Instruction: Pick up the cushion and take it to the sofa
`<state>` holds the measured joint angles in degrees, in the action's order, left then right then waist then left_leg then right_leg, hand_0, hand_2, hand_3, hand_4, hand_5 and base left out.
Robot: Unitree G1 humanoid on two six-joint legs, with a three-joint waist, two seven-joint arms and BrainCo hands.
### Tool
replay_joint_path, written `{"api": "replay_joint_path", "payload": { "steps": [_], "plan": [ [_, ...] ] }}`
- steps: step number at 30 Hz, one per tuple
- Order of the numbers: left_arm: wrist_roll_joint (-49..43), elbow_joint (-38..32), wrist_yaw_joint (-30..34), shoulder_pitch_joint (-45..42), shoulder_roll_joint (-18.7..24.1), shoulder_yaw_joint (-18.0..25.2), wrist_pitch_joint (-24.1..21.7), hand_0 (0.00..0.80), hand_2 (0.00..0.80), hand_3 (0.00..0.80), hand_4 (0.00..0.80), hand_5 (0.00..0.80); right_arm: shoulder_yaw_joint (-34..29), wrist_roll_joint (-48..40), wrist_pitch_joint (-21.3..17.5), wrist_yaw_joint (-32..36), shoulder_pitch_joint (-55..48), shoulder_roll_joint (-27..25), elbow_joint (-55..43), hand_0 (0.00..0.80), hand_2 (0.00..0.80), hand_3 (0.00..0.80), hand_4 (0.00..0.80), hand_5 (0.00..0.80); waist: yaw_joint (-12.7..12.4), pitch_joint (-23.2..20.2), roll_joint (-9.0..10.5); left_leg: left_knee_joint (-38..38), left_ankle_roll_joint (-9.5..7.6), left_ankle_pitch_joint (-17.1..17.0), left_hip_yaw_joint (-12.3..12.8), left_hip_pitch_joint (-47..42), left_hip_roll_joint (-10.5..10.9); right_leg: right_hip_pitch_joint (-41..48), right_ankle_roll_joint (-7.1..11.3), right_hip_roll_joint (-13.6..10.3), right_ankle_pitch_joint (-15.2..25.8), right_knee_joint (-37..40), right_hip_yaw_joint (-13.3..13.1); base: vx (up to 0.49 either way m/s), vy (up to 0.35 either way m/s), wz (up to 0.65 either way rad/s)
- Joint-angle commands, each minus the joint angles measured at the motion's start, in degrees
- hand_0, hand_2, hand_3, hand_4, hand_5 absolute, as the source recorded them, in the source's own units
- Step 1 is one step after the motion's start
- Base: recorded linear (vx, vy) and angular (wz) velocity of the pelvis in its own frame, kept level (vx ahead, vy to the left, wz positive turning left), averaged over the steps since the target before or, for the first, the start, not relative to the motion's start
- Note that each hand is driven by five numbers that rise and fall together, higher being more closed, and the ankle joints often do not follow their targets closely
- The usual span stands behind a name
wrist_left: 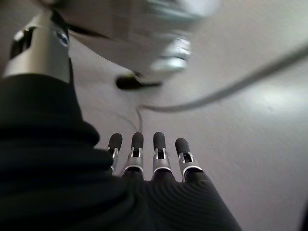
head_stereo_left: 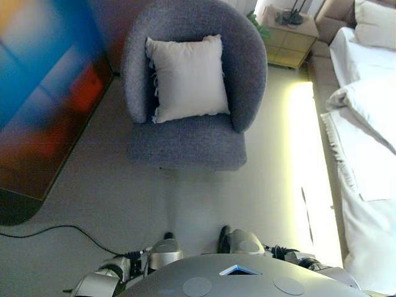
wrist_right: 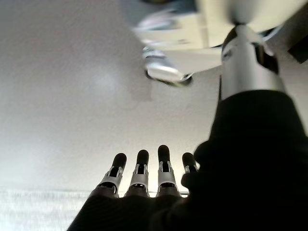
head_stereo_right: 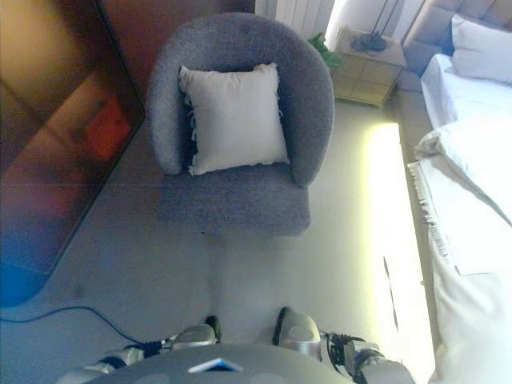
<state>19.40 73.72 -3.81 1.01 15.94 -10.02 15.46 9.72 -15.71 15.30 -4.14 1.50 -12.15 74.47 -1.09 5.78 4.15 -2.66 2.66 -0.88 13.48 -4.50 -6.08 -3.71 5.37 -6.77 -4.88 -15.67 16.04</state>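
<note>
A white square cushion point(head_stereo_left: 187, 77) with a fringed edge leans upright against the backrest of a grey round-backed armchair point(head_stereo_left: 185, 145), straight ahead of me across the floor. My left hand point(wrist_left: 144, 159) hangs low by my side over the grey floor, fingers straight and empty. My right hand point(wrist_right: 144, 173) hangs the same way on the other side, fingers straight and empty. Both hands are far from the cushion and show in their wrist views and at the bottom edge of my eye views.
A bed with white bedding point(head_stereo_left: 371, 124) runs along the right. A light wooden nightstand point(head_stereo_left: 288, 37) stands at the back right, beside the armchair. A large dark glossy panel point(head_stereo_left: 43, 105) stands along the left. Grey floor lies between me and the armchair.
</note>
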Motion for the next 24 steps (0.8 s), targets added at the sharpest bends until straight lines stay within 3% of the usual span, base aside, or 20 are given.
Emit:
{"api": "replay_joint_path", "payload": {
  "steps": [1,5,8,11,13,18,24],
  "plan": [
    [1.1,2.1,-1.2,4.7,-2.3,-1.1,1.0,0.0,0.0,0.0,0.0,0.0,2.0,1.4,-0.9,1.2,2.2,-0.5,-0.3,0.0,0.0,0.0,0.0,0.0,-0.8,0.4,-0.7,2.5,-3.83,7.4,-2.0,0.7,4.5,8.3,-0.63,2.4,-2.9,10.9,-3.3,-0.158,-0.182,-0.31],
    [-0.6,1.9,-1.7,5.7,-3.3,-2.1,2.3,0.0,0.0,0.0,0.0,0.0,3.0,0.7,-0.2,1.9,2.3,-1.0,-0.6,0.0,0.0,0.0,0.0,0.0,-0.2,0.6,-1.12,2.8,-2.33,5.9,-1.7,1.9,4.2,8.9,-1.49,3.7,-1.9,14.1,-4.7,-0.21,-0.183,-0.34],
    [3.4,2.1,-3.5,5.3,-4.3,-1.8,1.1,0.0,0.0,0.0,0.0,0.0,2.4,-0.3,1.9,0.0,1.9,-1.5,0.5,0.0,0.0,0.0,0.0,0.0,0.5,1.0,-1.56,5.8,-1.07,6.0,-1.7,3.4,3.9,10.1,-2.17,3.7,-0.1,17.6,-5.1,-0.152,-0.102,-0.1],
    [4.6,2.8,-3.7,3.7,-4.9,0.0,1.1,0.0,0.0,0.0,0.0,0.0,0.7,-1.0,4.9,-1.0,1.5,-2.4,2.8,0.0,0.0,0.0,0.0,0.0,0.1,1.0,-1.75,10.1,-0.57,7.9,-5.1,4.3,4.4,11.5,-2.53,3.0,0.7,19.2,-5.8,-0.102,-0.005,-0.11],
    [3.6,3.3,-2.8,2.9,-5.1,0.7,1.2,0.0,0.0,0.0,0.0,0.0,-0.1,-0.3,5.2,-0.5,1.5,-2.6,3.6,0.0,0.0,0.0,0.0,0.0,0.2,0.5,-1.65,12.1,-0.73,9.2,-5.8,4.2,4.8,11.1,-2.49,2.4,1.0,19.1,-5.8,-0.085,0.05,-0.09],
    [-0.2,3.4,-2.1,2.7,-5.2,-0.1,0.6,0.0,0.0,0.0,0.0,0.0,-1.3,-1.8,3.5,-0.5,0.8,-1.8,4.0,0.0,0.0,0.0,0.0,0.0,1.1,-0.8,-2.82,3.8,-1.03,7.0,-6.3,0.1,4.3,10.5,-2.14,3.5,0.1,17.6,-6.2,-0.019,0.06,-0.06],
    [3.3,3.4,-2.7,3.1,-5.4,-0.1,1.7,0.0,0.0,0.0,0.0,0.0,-0.2,0.3,2.2,0.0,0.7,-1.2,3.3,0.0,0.0,0.0,0.0,0.0,1.0,-1.6,-3.07,-0.9,-0.78,5.5,-6.1,-2.1,4.1,11.4,-1.4,3.3,1.1,20.1,-5.4,-0.01,0.034,0.04]
  ]
}}
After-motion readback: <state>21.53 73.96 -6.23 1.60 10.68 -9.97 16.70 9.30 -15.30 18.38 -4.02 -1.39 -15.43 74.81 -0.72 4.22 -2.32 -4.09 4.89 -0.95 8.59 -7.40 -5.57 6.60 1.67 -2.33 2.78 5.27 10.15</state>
